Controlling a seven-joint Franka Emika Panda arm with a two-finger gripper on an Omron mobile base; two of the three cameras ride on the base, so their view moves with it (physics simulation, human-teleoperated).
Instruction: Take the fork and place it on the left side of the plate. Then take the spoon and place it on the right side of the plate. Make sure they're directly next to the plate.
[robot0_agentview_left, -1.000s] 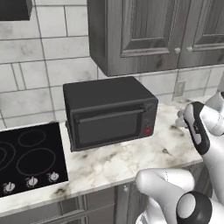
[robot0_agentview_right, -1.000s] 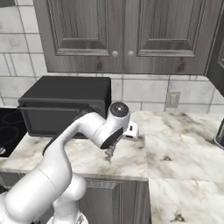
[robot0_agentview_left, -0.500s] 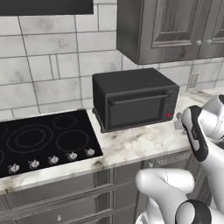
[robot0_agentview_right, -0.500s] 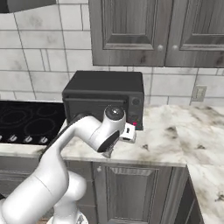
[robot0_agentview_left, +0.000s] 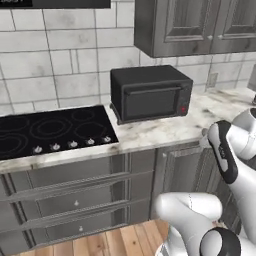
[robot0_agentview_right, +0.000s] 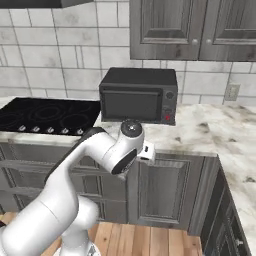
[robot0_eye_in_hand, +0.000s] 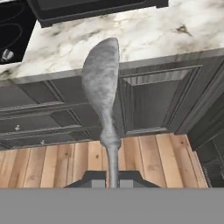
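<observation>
A marbled worktop (robot0_agentview_right: 220, 132) runs along a grey-tiled wall, with dark grey cabinets (robot0_agentview_right: 192, 27) hung above it and matching drawers and doors (robot0_agentview_left: 75, 200) below, over a wooden plank floor (robot0_eye_in_hand: 52, 164). A black glass cooktop (robot0_agentview_left: 50, 130) is set into the worktop just left of a black toaster oven (robot0_agentview_left: 150, 92), which stands against the wall under the cabinets. The white arm (robot0_agentview_right: 75, 175) reaches up in front of the lower doors, forward of the toaster oven and off the worktop edge. In the hand view the hand (robot0_eye_in_hand: 112, 180) is clamped narrowly on the thin handle of the spoon (robot0_eye_in_hand: 103, 83), whose oval bowl stands out past the fingertips and lies across the worktop edge and the cabinet door below the toaster oven. From the right base view the hand itself is mostly hidden behind the wrist, so the spoon there can only faintly be guessed at.
</observation>
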